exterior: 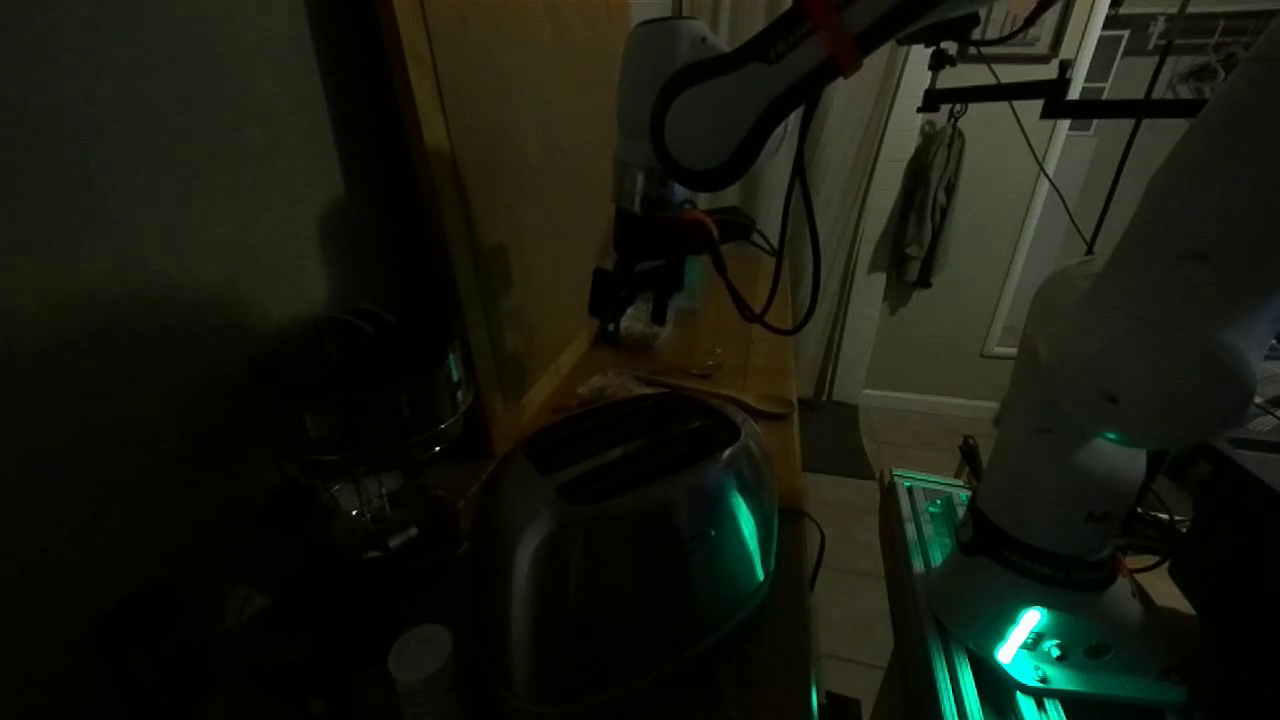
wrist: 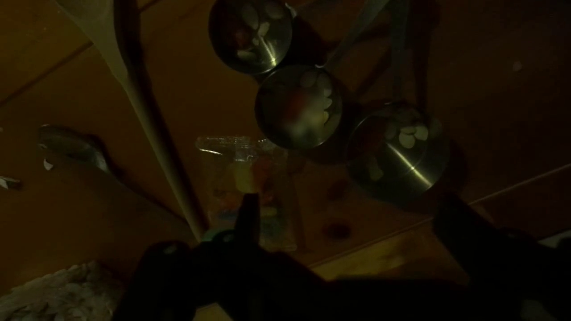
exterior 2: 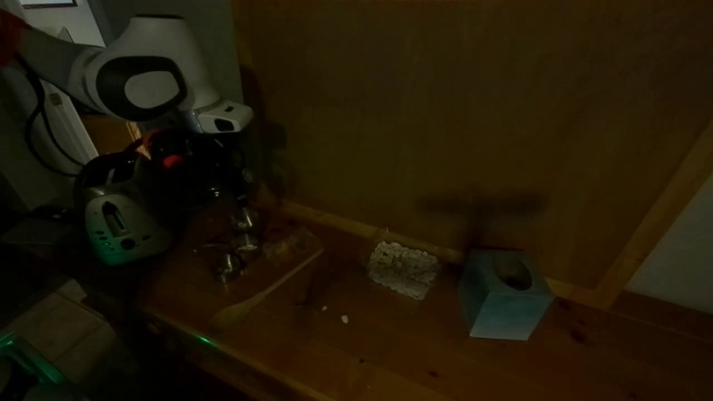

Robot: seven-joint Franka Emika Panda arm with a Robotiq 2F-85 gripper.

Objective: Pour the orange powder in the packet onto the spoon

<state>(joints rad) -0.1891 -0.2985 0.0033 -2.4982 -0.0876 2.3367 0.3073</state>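
Observation:
In the wrist view a clear plastic packet [wrist: 244, 176] lies on the table, with yellow, reddish and bluish patches inside; no orange powder can be made out in this dim light. A wooden spoon [wrist: 156, 133] lies beside it, also on the table in both exterior views [exterior 2: 273, 285] [exterior: 765, 403]. A dark metal spoon [wrist: 73, 145] rests left of the wooden handle. My gripper [wrist: 348, 199] stands open, its fingers wide apart and nothing between them. One finger [wrist: 248, 216] overlaps the packet in that view. In an exterior view the gripper [exterior: 637, 322] hangs above the table.
Three metal measuring cups [wrist: 298, 107] holding some pale flakes stand near the packet. A container of white pieces [exterior 2: 404, 270] and a blue tissue box [exterior 2: 504, 312] are along the back board [exterior 2: 356, 139]. A toaster [exterior: 640, 580] stands at the table's end.

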